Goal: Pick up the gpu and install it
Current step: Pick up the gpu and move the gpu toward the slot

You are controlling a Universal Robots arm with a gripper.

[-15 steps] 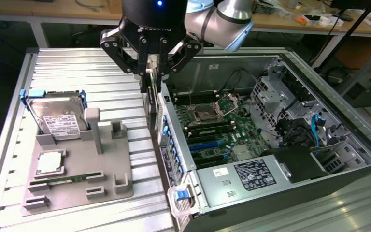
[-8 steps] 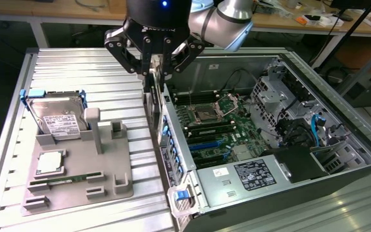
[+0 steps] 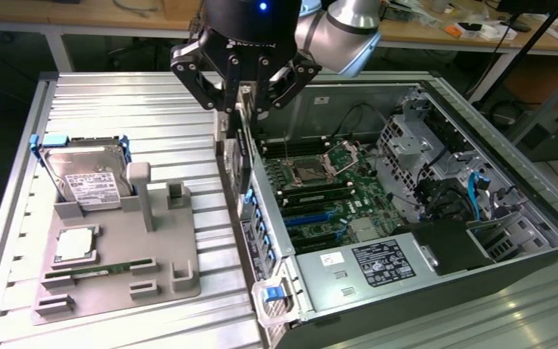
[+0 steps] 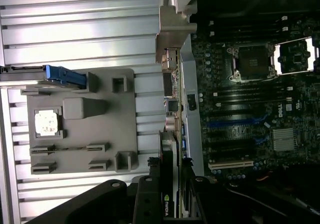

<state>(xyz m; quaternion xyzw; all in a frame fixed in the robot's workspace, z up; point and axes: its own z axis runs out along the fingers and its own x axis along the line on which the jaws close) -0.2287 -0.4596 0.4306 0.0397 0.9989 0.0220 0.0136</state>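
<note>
My gripper [image 3: 243, 105] is clamped on the gpu [image 3: 241, 153], holding it upright and edge-on at the open case's [image 3: 511, 182] left wall (probably so it can drop straight towards the motherboard [image 3: 333, 196] slots).

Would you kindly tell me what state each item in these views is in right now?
tool: shut on the gpu.
gpu: held on edge, not yet seated in a slot.
computer case: side open, motherboard exposed.
processor socket: open, plate flipped back.
hard drive: upright in the grey holder.
memory stick: lying in the holder.
</note>
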